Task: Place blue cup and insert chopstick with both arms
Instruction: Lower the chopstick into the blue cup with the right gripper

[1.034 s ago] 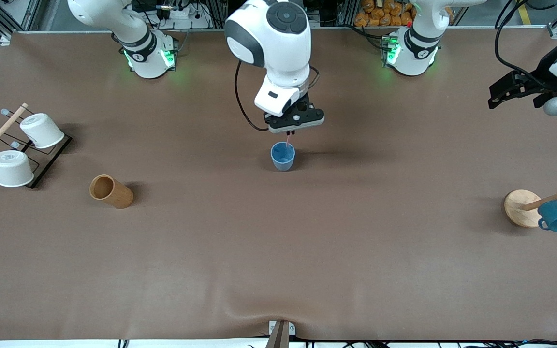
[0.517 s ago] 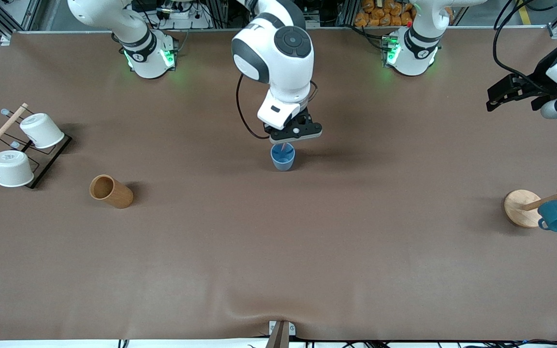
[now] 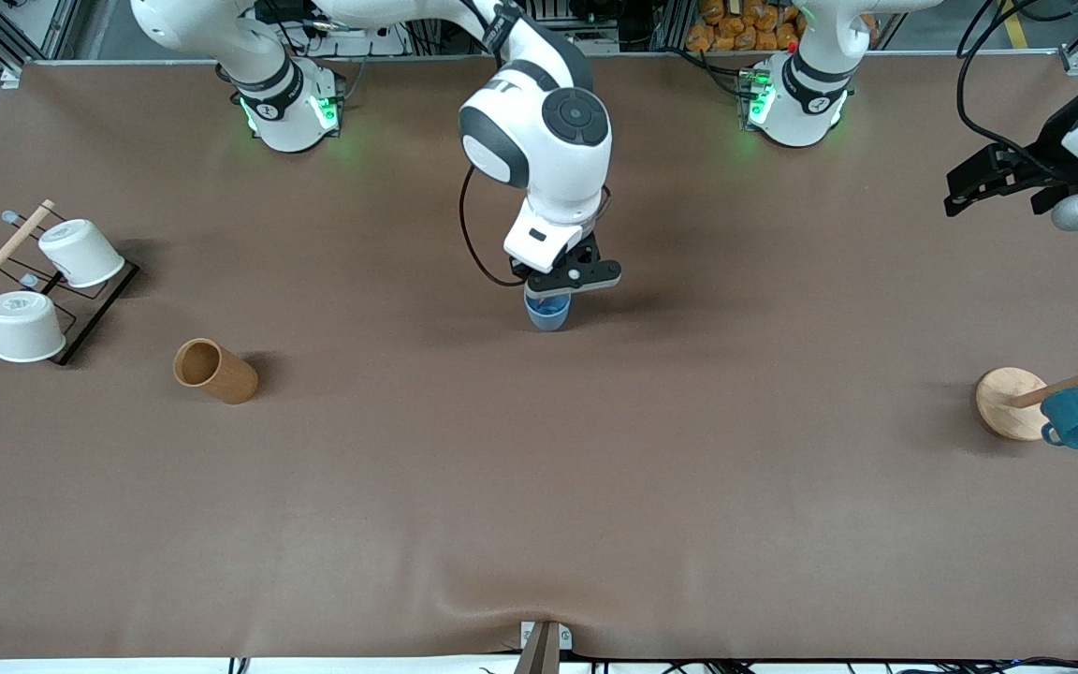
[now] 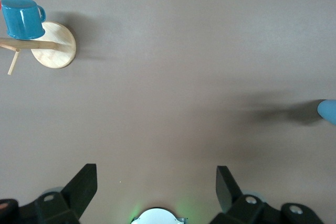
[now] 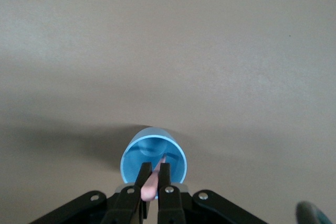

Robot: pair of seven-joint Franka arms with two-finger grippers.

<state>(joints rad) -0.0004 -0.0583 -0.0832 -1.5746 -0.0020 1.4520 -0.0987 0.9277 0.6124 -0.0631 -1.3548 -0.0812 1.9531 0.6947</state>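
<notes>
We see the right gripper (image 3: 561,284) directly over the blue cup (image 3: 548,314) at table centre, clamped on the chopstick (image 5: 153,182), which points down into the cup mouth. The left gripper (image 4: 155,190) waits spread wide, cup toward its 3 o'clock. No readable labels.

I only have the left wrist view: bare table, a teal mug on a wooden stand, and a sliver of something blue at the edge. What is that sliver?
Observer: The blue cup, upright mid-table.
Operator: Where is the chopstick?
Observer: The right gripper is shut on the chopstick, whose tip points down into the cup's mouth.
Operator: And my own gripper?
Observer: The left gripper waits open, in the air at the left arm's end of the table, above the bare cloth.
</notes>
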